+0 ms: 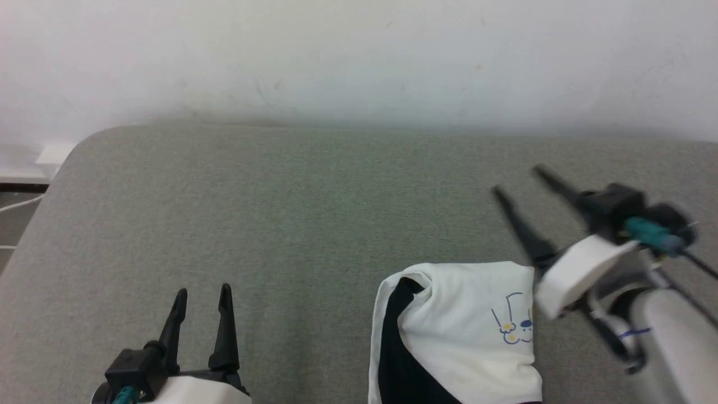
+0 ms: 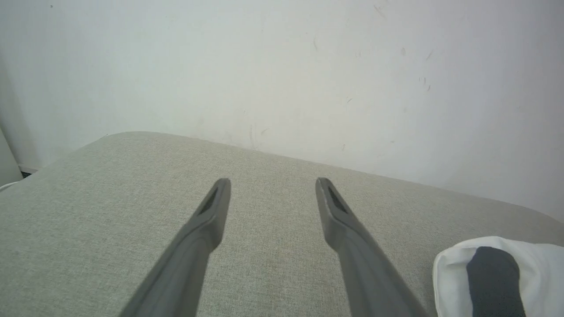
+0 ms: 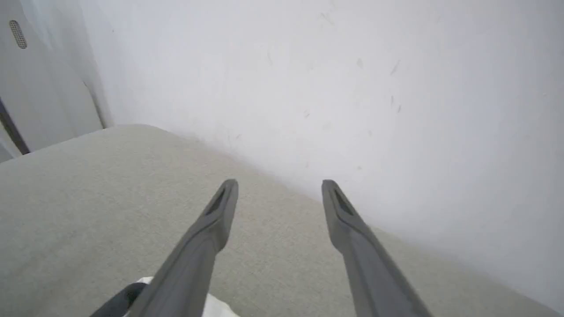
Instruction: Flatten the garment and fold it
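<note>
— On the grey padded surface point(image 1: 308, 213), near side, right of centre: what lies there?

— The garment point(image 1: 465, 325), gathered into a compact folded bundle. White body uppermost, a black strip running down its left part, a small blue and yellow print point(image 1: 513, 328) by its right edge. The bottom of the head view cuts it off.

— State of the right gripper point(image 1: 517, 179)?

— Fingers spread wide with nothing between them. They point up and to the left towards the white wall point(image 1: 359, 56), just past the bundle's far right corner. Whether the wrist touches the cloth, I cannot tell.

— And the left gripper point(image 1: 203, 289)?

— Low at the left, over bare surface, well apart from the garment. Its fingers stand parted and empty. Its own camera shows the bundle's end off to the right.
</note>
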Controlling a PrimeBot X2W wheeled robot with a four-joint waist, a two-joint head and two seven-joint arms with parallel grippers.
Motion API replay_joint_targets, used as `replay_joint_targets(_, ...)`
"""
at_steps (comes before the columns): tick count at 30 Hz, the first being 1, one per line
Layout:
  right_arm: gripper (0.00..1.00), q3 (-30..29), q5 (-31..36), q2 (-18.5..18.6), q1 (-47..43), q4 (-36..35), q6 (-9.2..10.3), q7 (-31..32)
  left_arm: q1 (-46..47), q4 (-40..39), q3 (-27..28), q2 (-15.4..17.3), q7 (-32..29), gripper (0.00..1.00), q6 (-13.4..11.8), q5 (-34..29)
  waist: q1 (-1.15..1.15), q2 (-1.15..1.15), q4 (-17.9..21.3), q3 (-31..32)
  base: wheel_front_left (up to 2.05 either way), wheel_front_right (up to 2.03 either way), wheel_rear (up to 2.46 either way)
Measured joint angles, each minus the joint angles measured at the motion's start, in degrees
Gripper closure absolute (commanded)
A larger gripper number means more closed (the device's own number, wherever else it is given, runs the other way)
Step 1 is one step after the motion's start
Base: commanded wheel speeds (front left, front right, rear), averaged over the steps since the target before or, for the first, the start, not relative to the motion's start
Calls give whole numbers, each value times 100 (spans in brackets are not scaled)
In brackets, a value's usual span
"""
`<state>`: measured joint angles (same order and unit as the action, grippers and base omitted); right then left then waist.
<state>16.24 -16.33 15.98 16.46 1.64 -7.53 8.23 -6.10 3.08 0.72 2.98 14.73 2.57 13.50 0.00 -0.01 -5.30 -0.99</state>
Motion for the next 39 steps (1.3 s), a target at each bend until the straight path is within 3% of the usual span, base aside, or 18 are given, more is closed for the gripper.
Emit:
replay_joint_targets(3,0,-414,412,341,34,-21,0,-516,58,-134,-38,-1,0,0,-1,-27,0,0,110,-8,0,0,0)
replay_joint_targets(7,0,-1132,632,407,-261,-143,0,-1107,87,-264,-90,-1,0,0,-4,-42,0,0,227,-61,0,0,0)
replay_joint_targets(9,0,-1526,680,270,-608,-249,0,-1357,88,-283,-112,-1,0,0,-4,-58,0,0,270,-90,0,0,0)
replay_joint_targets(13,0,-2108,717,-358,-1408,-577,0,-1817,86,-337,-118,-1,1,0,-12,-58,0,0,352,-132,0,0,0)
replay_joint_targets(17,0,-2180,651,-892,-1939,-833,0,-2007,82,-408,-163,-2,0,0,-16,-82,0,0,415,-189,0,0,0)
replay_joint_targets(24,0,-1878,732,-967,-2212,-849,0,-2136,81,-498,-232,-2,0,0,-16,-259,0,0,400,-256,0,0,0)
replay_joint_targets(32,0,-1785,602,-998,-2245,-657,0,-2095,81,-493,-257,-2,0,0,-16,-353,0,1,323,-256,0,0,0)
replay_joint_targets(39,0,-1271,-677,-612,-2262,-332,0,-310,83,-412,-285,-2,0,0,0,-353,0,0,239,-356,0,0,0)
